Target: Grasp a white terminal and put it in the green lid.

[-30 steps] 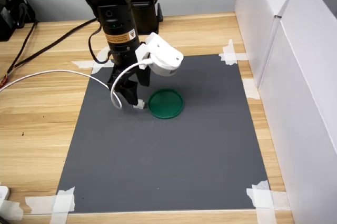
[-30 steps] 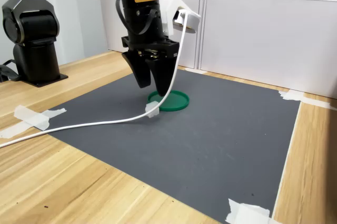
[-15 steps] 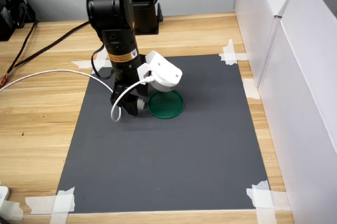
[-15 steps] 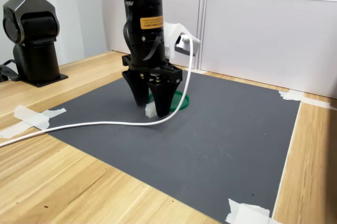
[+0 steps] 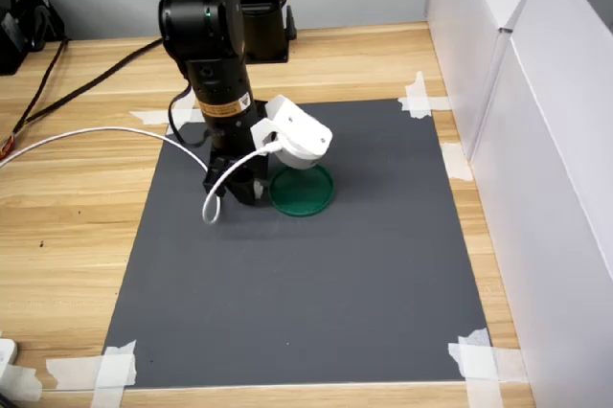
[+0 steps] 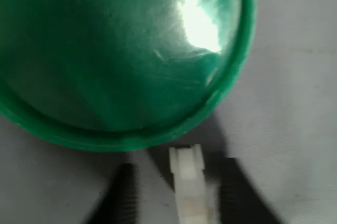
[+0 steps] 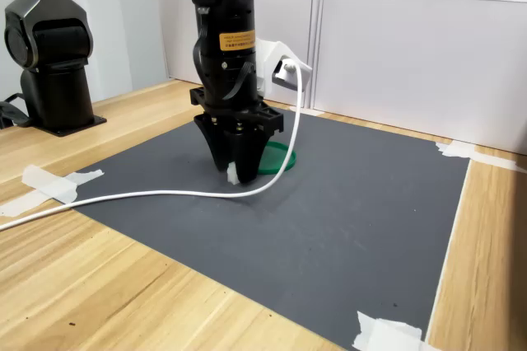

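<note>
The white terminal [image 6: 188,192] lies on the grey mat just outside the rim of the green lid [image 6: 105,50]. My gripper [image 6: 181,195] is down at the mat and straddles the terminal, one dark finger on each side. A narrow gap still shows between the terminal and the fingers, so the gripper is open. In the second exterior view the gripper [image 7: 235,173] points straight down with the terminal [image 7: 234,175] at its tips and the lid [image 7: 277,157] just behind. In the first exterior view the gripper [image 5: 245,194] stands left of the lid [image 5: 305,192].
The grey mat [image 5: 306,303] is taped to a wooden table. A white cable [image 5: 96,135] trails from the wrist camera across the first exterior view's left. White boxes [image 5: 536,140] wall the first exterior view's right. A second black arm base [image 7: 53,54] stands on the second exterior view's left.
The arm came down from above the mat until the fingertips reached it around the terminal. The fingers have since drawn closer together.
</note>
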You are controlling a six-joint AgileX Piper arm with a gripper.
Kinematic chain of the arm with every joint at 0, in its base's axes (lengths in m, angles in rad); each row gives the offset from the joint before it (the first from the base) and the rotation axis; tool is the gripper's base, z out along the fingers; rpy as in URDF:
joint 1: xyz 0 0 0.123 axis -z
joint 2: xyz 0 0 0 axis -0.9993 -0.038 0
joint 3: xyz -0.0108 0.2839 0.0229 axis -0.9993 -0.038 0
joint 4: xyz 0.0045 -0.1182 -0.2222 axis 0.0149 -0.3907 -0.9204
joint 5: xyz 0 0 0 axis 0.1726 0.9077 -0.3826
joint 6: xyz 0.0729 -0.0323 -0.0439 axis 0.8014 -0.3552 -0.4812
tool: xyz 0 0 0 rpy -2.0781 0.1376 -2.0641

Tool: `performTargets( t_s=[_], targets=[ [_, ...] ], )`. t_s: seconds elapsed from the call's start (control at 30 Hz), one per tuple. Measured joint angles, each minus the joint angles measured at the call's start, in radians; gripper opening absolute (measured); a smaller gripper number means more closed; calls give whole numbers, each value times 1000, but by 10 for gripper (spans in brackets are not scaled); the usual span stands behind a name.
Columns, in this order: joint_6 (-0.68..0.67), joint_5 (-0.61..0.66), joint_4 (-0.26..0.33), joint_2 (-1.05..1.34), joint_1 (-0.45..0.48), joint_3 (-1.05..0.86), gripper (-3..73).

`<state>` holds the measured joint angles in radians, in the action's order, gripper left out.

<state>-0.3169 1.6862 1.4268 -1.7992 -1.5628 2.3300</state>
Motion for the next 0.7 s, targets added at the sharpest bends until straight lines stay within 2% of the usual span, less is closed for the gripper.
performTargets(
  t_s=[0.17, 0.2, 0.43, 0.6, 0.7],
  targets=[
    [17, 7, -6, -1, 0, 0, 110],
    [18, 8, -6, -1, 0, 0, 87],
    [34, 29, -7, 81, 0, 0, 88],
    [34, 94, -3, 200, 0, 1, 88],
    [34, 164, 18, 249, 0, 24, 89]
  ],
)
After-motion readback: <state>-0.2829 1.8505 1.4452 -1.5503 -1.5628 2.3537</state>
